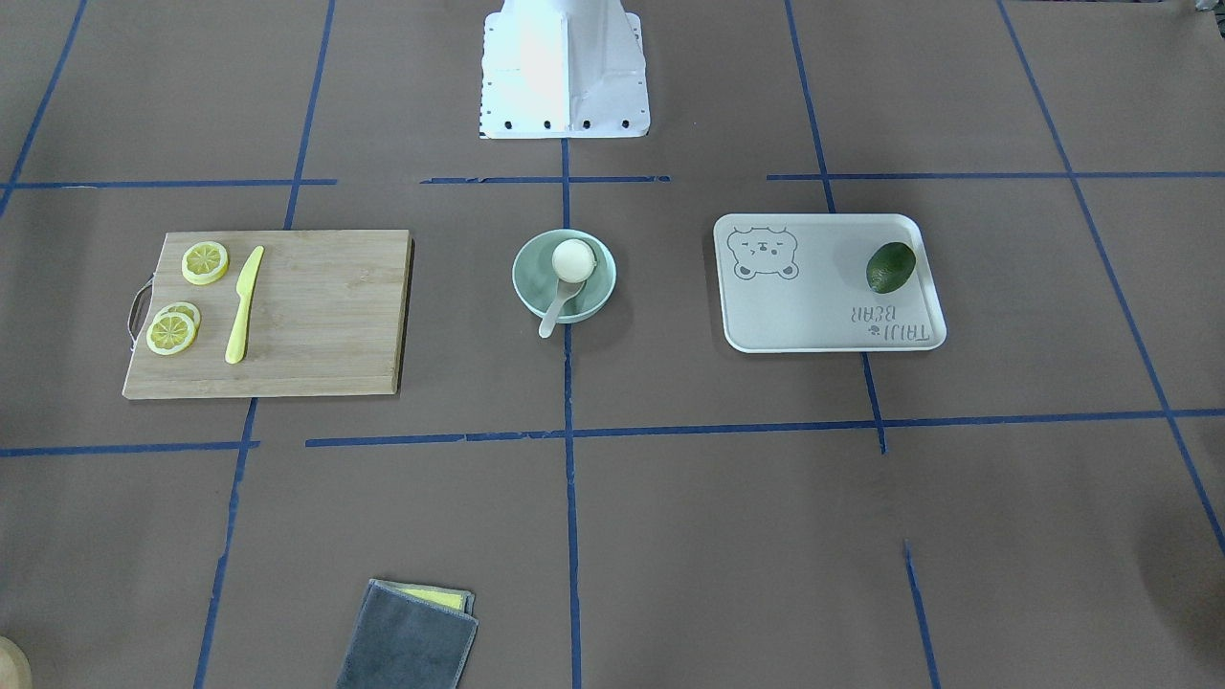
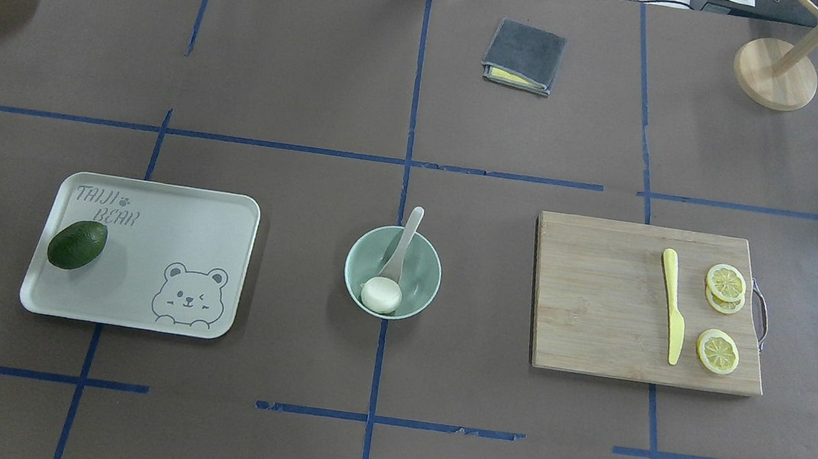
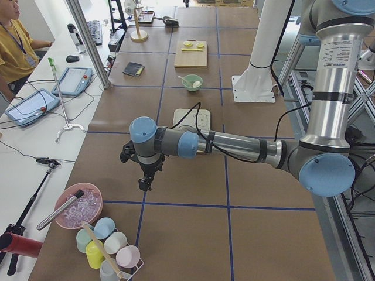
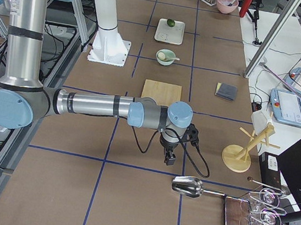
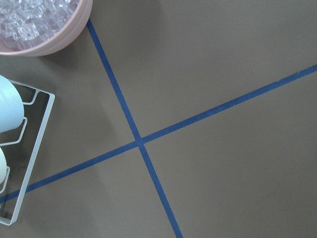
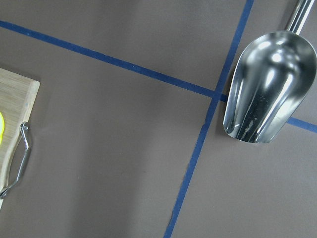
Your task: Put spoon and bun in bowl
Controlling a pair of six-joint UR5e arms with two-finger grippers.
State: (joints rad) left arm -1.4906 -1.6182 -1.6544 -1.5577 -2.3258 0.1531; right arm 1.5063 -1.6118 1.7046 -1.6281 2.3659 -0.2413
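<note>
The pale mint-green bowl (image 2: 426, 263) stands at the table's middle and also shows in the front view (image 1: 529, 277). The white bun (image 2: 381, 294) lies inside it, on the side nearest the robot base. The pale spoon (image 2: 405, 241) has its scoop in the bowl beside the bun, with its handle sticking out over the far rim (image 1: 550, 321). My left gripper (image 3: 146, 184) hangs over bare table at the far left end. My right gripper (image 4: 169, 160) hangs over bare table at the far right end. Both are far from the bowl; I cannot tell whether they are open or shut.
A white bear tray (image 2: 218, 236) holds a dark avocado (image 2: 77, 244). A wooden board (image 2: 597, 302) carries lemon slices (image 2: 717, 352) and a yellow knife (image 2: 672, 305). A grey cloth (image 2: 523, 56) lies farther out. A metal scoop (image 6: 267, 87) and pink ice bowl (image 5: 44, 25) sit near the grippers.
</note>
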